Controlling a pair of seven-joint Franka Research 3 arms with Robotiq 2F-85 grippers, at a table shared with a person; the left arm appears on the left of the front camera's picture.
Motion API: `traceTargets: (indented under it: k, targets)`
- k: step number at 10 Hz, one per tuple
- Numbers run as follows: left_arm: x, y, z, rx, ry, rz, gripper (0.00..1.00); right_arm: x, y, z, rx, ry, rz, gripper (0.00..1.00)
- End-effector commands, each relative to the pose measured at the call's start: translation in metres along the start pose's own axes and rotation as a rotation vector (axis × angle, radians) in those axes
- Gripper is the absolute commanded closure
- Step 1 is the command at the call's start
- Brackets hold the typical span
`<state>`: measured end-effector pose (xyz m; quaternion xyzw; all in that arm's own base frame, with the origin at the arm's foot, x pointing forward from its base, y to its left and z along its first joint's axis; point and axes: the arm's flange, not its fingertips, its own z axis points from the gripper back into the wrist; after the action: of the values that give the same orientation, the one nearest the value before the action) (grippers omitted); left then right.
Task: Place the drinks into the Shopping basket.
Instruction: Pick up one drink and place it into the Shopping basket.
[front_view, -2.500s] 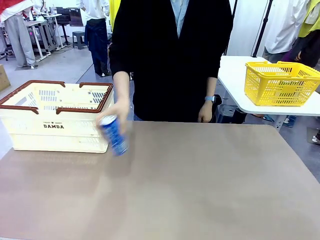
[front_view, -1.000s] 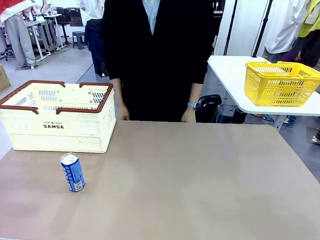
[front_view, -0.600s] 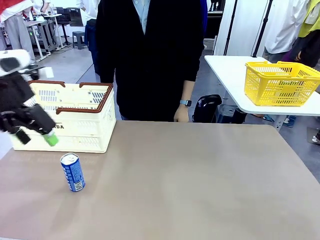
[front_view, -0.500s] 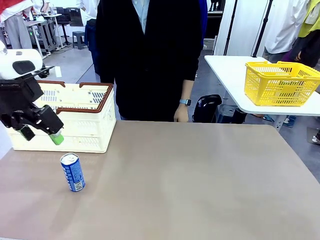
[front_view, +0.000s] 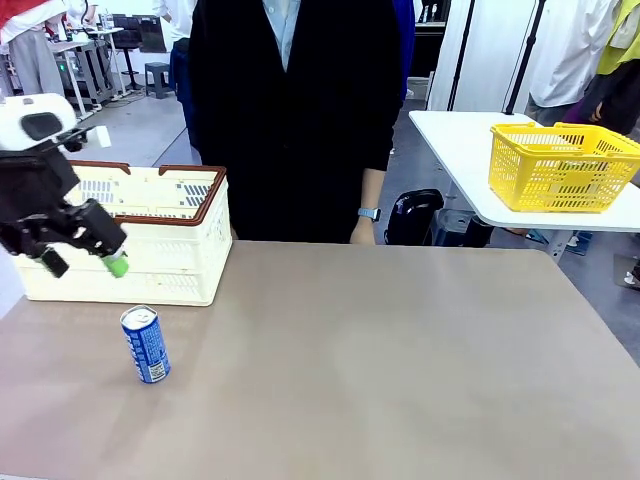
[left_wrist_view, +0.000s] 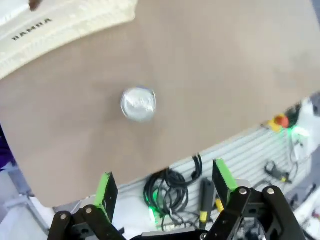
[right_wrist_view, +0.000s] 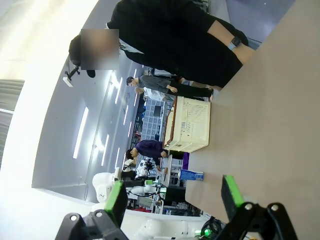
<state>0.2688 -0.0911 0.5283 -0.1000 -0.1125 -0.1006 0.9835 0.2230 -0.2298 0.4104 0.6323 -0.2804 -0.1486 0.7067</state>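
At the left end of the table (front_view: 400, 360), one drink is out: the blue can (front_view: 146, 345), upright, silver top up. It stands just in front of the basket (front_view: 165, 265), near its front wall but not touching. My read: it's parked there for a short carry, on the left arm's side.

Left claw (front_view: 86, 264) hangs above and a bit behind the can, in front of the basket wall. Jaws wide, nothing in them. Its wrist view looks almost straight down on the can top, which sits ahead of the fingers rather than between them — that looks like a line-up for a top-down grab, not a grip yet. It likely needs to slide over until the can is centred in the gap, then drop.

Right claw (right_wrist_view: 174, 195) is also wide and empty, held off to the side, with the can and basket far across the table in its view. Probably kept out of the way, since this pick belongs to the left arm.

The person (front_view: 290, 120) stands at the far edge, one hand (front_view: 362, 232) down by the side and off the table — clear of the arm's path.

Task looks barely started for this can. I can't tell from here what's inside the basket.

Risk: the can is slim and tall, so a finger clipping the rim could tip it, and the basket wall behind leaves little room.
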Motion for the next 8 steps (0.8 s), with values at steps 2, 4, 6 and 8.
traceTargets:
  k: [2, 4, 6, 8]
  targets:
    - [0.001, -0.005, -0.08, 0.082, -0.004, 0.124, 0.0, 0.003, 0.006, 0.0, 0.014, -0.012, 0.0, 0.0]
    - [0.0, -0.005, -0.114, 0.139, 0.105, 0.157, 0.0, 0.003, 0.006, 0.0, 0.014, -0.012, 0.0, 0.0]
    - [-0.011, -0.001, -0.133, 0.165, 0.177, 0.167, 0.0, 0.003, 0.006, 0.0, 0.014, -0.012, 0.0, 0.0]
    - [-0.016, 0.006, -0.155, 0.19, 0.157, 0.184, 0.0, 0.003, 0.006, 0.0, 0.014, -0.012, 0.0, 0.0]
